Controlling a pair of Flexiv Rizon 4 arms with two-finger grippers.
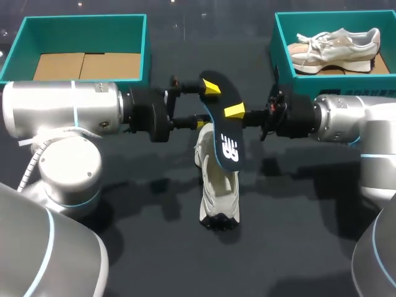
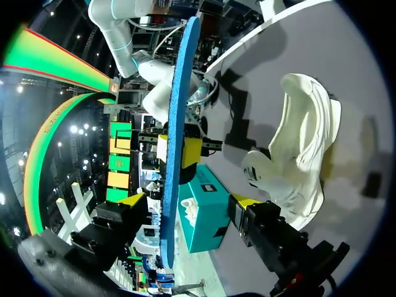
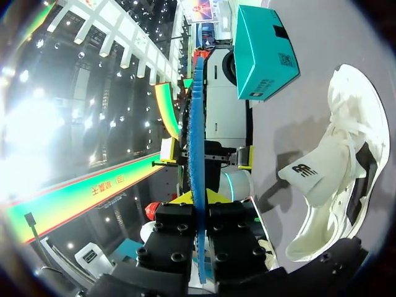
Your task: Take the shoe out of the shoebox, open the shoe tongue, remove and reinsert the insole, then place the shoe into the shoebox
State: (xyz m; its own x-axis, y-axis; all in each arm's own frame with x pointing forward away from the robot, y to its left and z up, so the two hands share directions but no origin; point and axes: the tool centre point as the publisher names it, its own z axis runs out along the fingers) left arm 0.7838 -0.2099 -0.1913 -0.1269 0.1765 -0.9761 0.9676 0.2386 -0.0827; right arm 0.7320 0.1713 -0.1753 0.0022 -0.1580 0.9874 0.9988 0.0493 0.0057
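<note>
Two grippers meet above the middle of the table; the right gripper pinches the insole tight by one long side; the left gripper has its fingers spread wide around the insole from the other side and does not seem to touch it. I think the insole is held up in the air so it is clear of the shoe and can be passed over or lined up before it goes back in.

The insole is long and thin; its long way runs from the far edge toward the near edge, slanting a little to the right as it comes near; the end with the white mark is the near end; its broad face looks up.

The shoe lies on the table right under the insole; its long way also runs far to near; its tongue is pulled open, so the hole is ready; the heel seems to be the near end, but I am not sure.

The empty shoebox sits at the far left corner, maybe waiting for this shoe; the other shoebox at the far right corner holds a second shoe.
</note>
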